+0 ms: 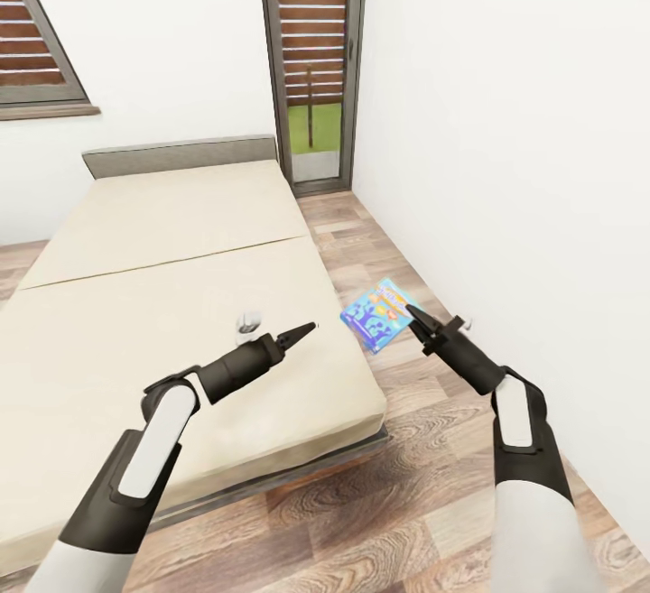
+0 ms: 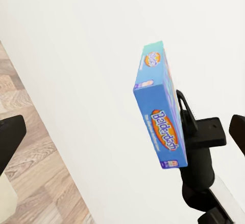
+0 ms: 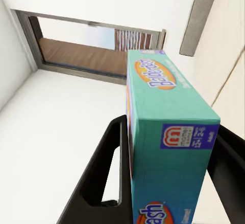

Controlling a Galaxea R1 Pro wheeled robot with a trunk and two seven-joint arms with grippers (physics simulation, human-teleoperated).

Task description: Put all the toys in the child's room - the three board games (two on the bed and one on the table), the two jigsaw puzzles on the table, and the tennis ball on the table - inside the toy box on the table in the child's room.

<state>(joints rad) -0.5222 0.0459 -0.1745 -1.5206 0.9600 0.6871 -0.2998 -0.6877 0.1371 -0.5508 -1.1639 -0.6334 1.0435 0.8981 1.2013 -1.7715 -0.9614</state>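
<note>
Blue "Balderdash" board game [image 1: 380, 314] with a Mattel logo, clamped in right pincer [image 1: 414, 313]; left pincer [image 1: 305, 330] open, empty.

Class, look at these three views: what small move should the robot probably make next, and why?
Probably turn away from the bed toward the toy box. The right gripper is shut on the blue board game, lifted over the floor. The left gripper hovers over the mattress holding nothing.

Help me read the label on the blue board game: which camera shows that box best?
The left wrist view: the blue board game is seen whole, its logo readable, clamped in the right gripper. The right wrist view crops it between the jaws. In the head view it is small, held beside the bed.
</note>
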